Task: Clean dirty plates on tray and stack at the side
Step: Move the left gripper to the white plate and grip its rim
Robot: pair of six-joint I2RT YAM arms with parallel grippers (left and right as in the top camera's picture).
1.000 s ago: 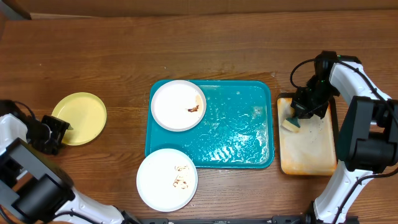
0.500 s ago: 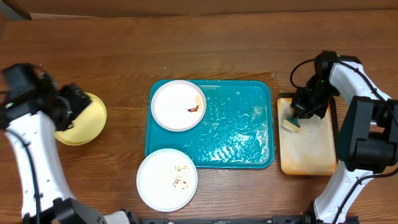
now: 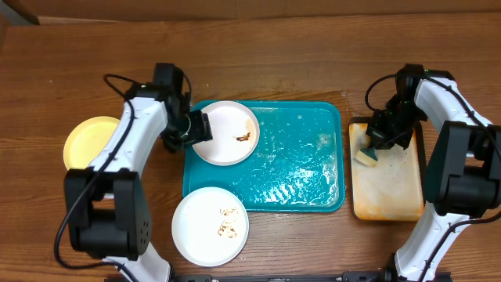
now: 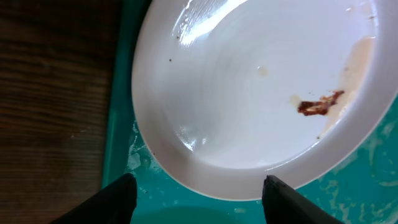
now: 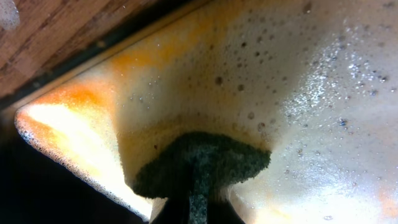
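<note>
A white plate (image 3: 225, 131) with a brown smear lies in the far-left corner of the turquoise tray (image 3: 301, 168). It fills the left wrist view (image 4: 261, 93). My left gripper (image 3: 196, 128) is open at that plate's left rim, its fingers (image 4: 115, 199) spread above the tray's edge. A second white plate (image 3: 210, 225) with brown smears overlaps the tray's front-left corner. The pale yellow plate (image 3: 90, 145) lies on the wood at the left. My right gripper (image 3: 377, 142) is shut on a sponge (image 5: 199, 163) and presses it on the small stained tray (image 3: 391, 188).
The small black-rimmed tray with an orange-stained surface (image 5: 311, 93) stands right of the turquoise tray. Both arms' bodies stand along the near edge. Brown tabletop (image 3: 117, 63) stretches along the far side.
My left arm has swung from the yellow plate at the far left across to the white plate's left rim on the tray. The right arm has not moved.
</note>
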